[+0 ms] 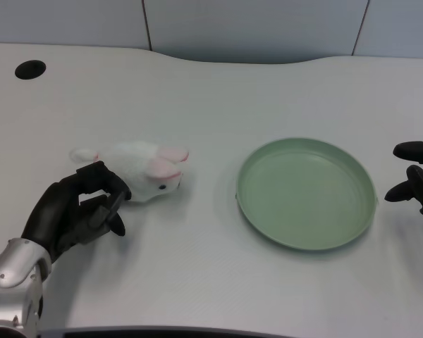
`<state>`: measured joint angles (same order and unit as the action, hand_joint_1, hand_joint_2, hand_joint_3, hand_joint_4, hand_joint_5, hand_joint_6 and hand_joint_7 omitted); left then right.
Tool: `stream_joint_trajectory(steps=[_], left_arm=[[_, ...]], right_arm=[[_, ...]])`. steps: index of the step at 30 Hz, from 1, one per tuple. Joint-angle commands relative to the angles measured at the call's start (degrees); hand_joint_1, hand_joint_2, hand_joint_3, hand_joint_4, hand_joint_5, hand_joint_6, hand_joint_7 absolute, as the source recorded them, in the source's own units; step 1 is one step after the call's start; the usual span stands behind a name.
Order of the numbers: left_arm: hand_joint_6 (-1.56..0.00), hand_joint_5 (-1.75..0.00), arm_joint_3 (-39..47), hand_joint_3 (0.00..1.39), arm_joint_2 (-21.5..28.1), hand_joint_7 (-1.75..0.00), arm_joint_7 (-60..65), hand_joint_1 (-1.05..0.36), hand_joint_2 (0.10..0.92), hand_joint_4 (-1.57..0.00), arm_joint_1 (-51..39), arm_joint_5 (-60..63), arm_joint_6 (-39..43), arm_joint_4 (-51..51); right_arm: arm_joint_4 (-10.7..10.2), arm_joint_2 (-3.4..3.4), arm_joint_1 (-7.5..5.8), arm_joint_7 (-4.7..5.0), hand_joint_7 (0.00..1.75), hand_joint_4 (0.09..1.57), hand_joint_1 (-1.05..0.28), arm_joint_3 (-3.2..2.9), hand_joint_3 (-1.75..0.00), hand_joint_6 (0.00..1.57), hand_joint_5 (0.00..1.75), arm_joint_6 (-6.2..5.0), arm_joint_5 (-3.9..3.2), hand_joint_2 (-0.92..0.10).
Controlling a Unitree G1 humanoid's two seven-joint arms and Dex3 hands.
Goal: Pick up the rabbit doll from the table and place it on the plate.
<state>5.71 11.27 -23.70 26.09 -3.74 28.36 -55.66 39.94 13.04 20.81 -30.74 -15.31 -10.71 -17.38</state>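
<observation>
— So, how much room is there on the counter (218, 91)?
— Plenty. Its far edge curves along the top, with a dark round hole (30, 69) near the 10 o'clock corner. A bare white strip lies between the rabbit doll (142, 167) and the plate (307, 193).
— Where is the doll relative to the left hand (77, 208)?
— It lies on its side left of centre, pink ears pointing toward 3 o'clock. The hand sits at its 7 o'clock, fingers curled in, the upper ones against the doll's near flank; I cannot tell whether they grip it.
— Anything in the way?
— The green plate rests at the doll's 3 o'clock, well apart. Only bare counter shows between them.
</observation>
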Motion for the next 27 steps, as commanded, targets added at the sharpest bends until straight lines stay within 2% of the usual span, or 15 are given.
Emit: stream_joint_trajectory(steps=[1,5,8,10,12,13,14,16,18,20,22,27], left_arm=[[-0.47,-1.74,-3.0,0.64,2.0,-1.55,8.2,-0.60,0.921,-0.60,-1.2,7.8,10.3,0.7],[-0.43,-1.75,-6.1,0.66,4.9,-1.57,14.2,-0.57,0.921,-0.60,0.1,15.1,14.9,0.3],[-0.44,-1.70,-10.9,0.63,8.9,-1.36,25.5,-0.64,0.921,-0.49,1.6,27.2,14.5,2.4],[-0.41,-1.59,-13.6,0.56,10.9,-1.25,33.1,-0.62,0.921,-0.43,2.7,34.2,14.4,3.9],[-0.36,-1.37,-16.7,0.50,13.1,-1.15,40.4,-0.61,0.921,-0.39,4.0,41.6,12.7,6.2],[-0.34,-1.19,-17.9,0.47,13.9,-0.93,43.2,-0.64,0.921,-0.34,4.5,44.4,11.5,7.3],[-0.35,-1.11,-19.0,0.46,14.6,-0.78,45.7,-0.65,0.921,-0.32,4.9,46.9,10.0,8.7],[-0.40,-0.98,-20.6,0.40,15.7,-0.38,49.2,-0.69,0.921,-0.23,5.5,50.3,7.7,11.3],[-0.41,-0.94,-21.5,0.35,16.3,-0.24,50.6,-0.72,0.921,-0.18,5.7,51.4,6.6,12.7],[-0.42,-0.94,-21.9,0.34,17.1,-0.20,49.7,-0.72,0.921,-0.17,5.6,51.1,6.3,14.7],[-0.35,-0.92,-21.8,0.26,18.6,-0.14,46.6,-0.83,0.921,-0.09,5.3,49.7,7.0,18.7],[-0.30,-0.91,-21.5,0.26,20.0,-0.09,42.9,-0.88,0.921,-0.06,5.4,46.5,8.7,22.6]], right_arm=[[0.0,0.11,-0.40,0.54,1.05,0.37,-0.29,-0.13,-0.51,0.33,1.52,0.11,-0.11,-0.92],[-0.4,-0.09,-0.50,0.95,1.04,0.36,-0.28,0.03,-0.52,0.33,1.53,0.06,0.01,-0.92],[-0.7,-0.11,-0.60,1.22,1.05,0.36,-0.28,0.03,-0.53,0.34,1.53,0.05,0.00,-0.92],[-0.8,-0.05,-0.66,1.12,1.05,0.35,-0.28,0.02,-0.52,0.34,1.53,0.14,-0.09,-0.92],[-0.6,-0.05,-0.67,1.05,1.05,0.34,-0.28,-0.03,-0.52,0.34,1.53,-0.03,-0.12,-0.92],[-0.4,-0.06,-0.62,0.98,1.05,0.34,-0.28,-0.09,-0.52,0.33,1.54,-0.18,-0.15,-0.92],[-0.3,-0.05,-0.57,0.85,1.05,0.35,-0.28,-0.17,-0.52,0.33,1.54,-0.07,-0.30,-0.92],[-0.2,0.06,-0.55,1.02,1.04,0.36,-0.28,-0.06,-0.52,0.33,1.56,-0.13,0.00,-0.92],[-0.1,0.11,-0.55,1.08,1.04,0.36,-0.27,0.01,-0.53,0.32,1.56,-0.29,0.17,-0.92],[-0.2,0.00,-0.57,1.16,1.04,0.36,-0.27,-0.08,-0.53,0.32,1.56,-0.21,0.04,-0.92],[-0.5,-0.12,-0.73,1.36,1.04,0.34,-0.28,-0.07,-0.53,0.32,1.54,-0.07,0.02,-0.92],[-1.0,-0.16,-0.96,1.18,1.05,0.36,-0.27,-0.04,-0.53,0.33,1.55,-0.31,-0.10,-0.92]])
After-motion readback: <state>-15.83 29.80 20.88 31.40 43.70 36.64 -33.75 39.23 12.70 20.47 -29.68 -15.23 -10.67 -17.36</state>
